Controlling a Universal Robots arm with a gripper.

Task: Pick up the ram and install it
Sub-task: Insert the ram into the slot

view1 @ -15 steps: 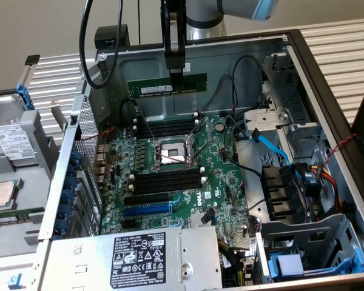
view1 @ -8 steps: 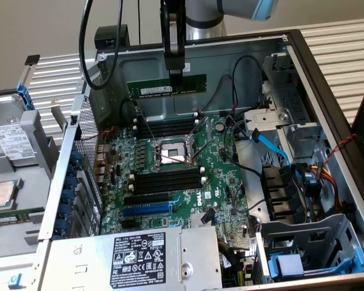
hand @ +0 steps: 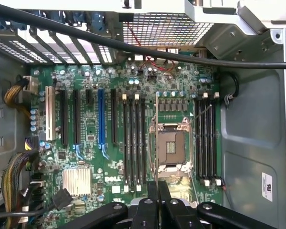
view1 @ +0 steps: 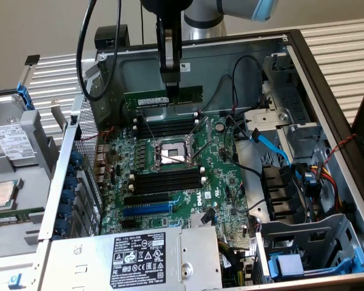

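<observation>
The ram [view1: 188,94] is a long green stick held level above the open computer case, near its back wall. My gripper [view1: 170,91] comes straight down from above and is shut on the stick's middle. The stick hangs just above the far bank of black memory slots [view1: 167,127] on the green motherboard [view1: 221,182] and does not touch them. A second bank of slots [view1: 167,180] lies on the near side of the CPU socket [view1: 173,154]. In the wrist view my gripper [hand: 158,191] is closed over the board, with slot banks [hand: 133,143] [hand: 206,143] on either side of the socket [hand: 171,145].
A blue expansion slot [view1: 147,209] and the power supply [view1: 164,257] sit at the front. Drive cages and blue and coloured cables [view1: 291,163] fill the exterior view's right. A black cable [view1: 85,54] hangs from the arm. Loose parts lie on a rack [view1: 12,176] outside the case.
</observation>
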